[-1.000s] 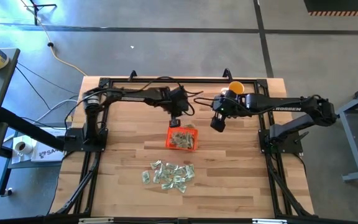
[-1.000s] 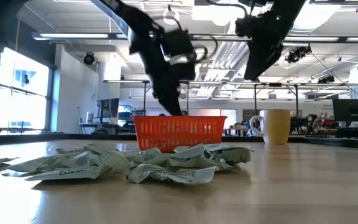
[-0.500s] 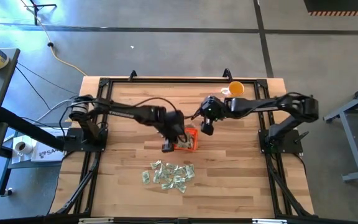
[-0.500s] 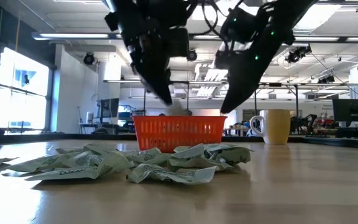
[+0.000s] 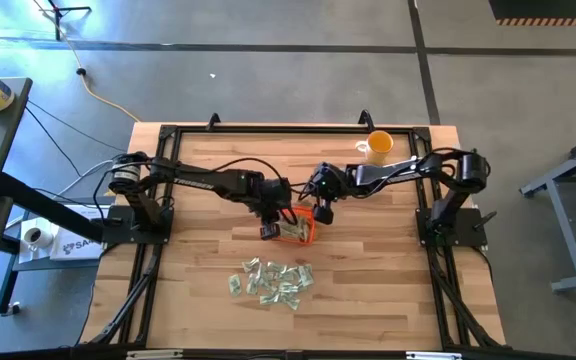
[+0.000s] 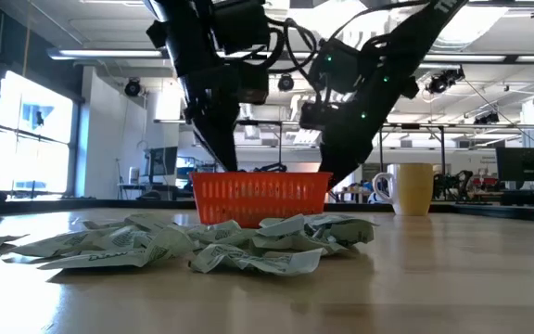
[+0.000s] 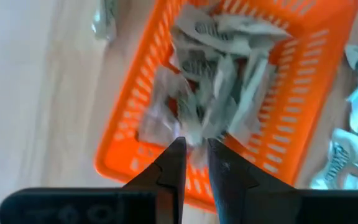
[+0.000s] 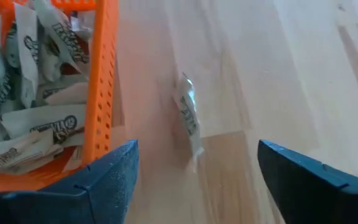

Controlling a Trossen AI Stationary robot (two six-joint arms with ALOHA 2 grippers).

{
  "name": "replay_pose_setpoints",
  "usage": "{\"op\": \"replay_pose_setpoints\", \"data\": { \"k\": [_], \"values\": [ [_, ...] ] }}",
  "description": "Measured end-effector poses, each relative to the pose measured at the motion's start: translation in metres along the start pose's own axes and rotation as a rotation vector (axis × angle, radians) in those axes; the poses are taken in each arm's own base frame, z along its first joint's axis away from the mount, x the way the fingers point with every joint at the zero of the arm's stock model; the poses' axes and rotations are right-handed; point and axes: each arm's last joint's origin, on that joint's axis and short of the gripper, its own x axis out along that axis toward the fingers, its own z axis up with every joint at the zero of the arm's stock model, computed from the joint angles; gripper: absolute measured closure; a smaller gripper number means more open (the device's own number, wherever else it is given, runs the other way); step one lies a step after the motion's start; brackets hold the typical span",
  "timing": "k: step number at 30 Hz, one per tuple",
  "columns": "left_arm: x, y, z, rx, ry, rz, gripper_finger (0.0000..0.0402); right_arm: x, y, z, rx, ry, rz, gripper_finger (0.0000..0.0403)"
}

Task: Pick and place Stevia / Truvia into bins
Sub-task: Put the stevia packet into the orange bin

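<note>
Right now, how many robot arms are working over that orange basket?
2. The left gripper hangs at the orange tray's left edge, fingers nearly shut; the right gripper hangs open by its right edge, above a stray packet.

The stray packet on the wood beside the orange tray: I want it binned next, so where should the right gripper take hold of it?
The stray packet lies flat, long and narrow, apart from the orange tray. Probably best to come straight down and pinch across its narrow middle, one finger on each long edge. The right gripper is open and already straddles it.
</note>
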Motion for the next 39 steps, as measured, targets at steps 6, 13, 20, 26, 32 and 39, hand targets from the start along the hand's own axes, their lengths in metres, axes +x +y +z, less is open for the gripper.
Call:
{"op": "replay_pose_setpoints", "data": {
  "k": [6, 13, 20, 26, 32, 39],
  "values": [
    [-0.005, -0.019, -0.008, -0.027, 0.041, 0.006, 0.0300, 0.012, 0.002, -0.004, -0.004, 0.019, 0.048, 0.0133],
    [-0.015, -0.029, -0.011, -0.067, 0.016, 0.052, 0.0300, 0.013, -0.003, -0.001, -0.007, -0.021, -0.023, 0.0197],
    [-0.032, -0.028, -0.012, -0.096, -0.016, 0.064, 0.0300, 0.014, -0.009, -0.004, -0.018, 0.013, -0.004, 0.0243],
    [-0.051, -0.028, -0.014, -0.143, -0.052, 0.054, 0.0300, 0.026, -0.010, -0.010, -0.006, 0.038, 0.045, 0.0246],
    [-0.067, -0.025, -0.022, -0.176, -0.025, 0.064, 0.0300, 0.025, -0.009, -0.010, 0.046, 0.038, 0.030, 0.0321],
    [-0.086, -0.029, -0.041, -0.165, 0.052, 0.153, 0.0300, -0.004, -0.009, 0.012, 0.050, 0.000, -0.118, 0.0386]
  ]
}}
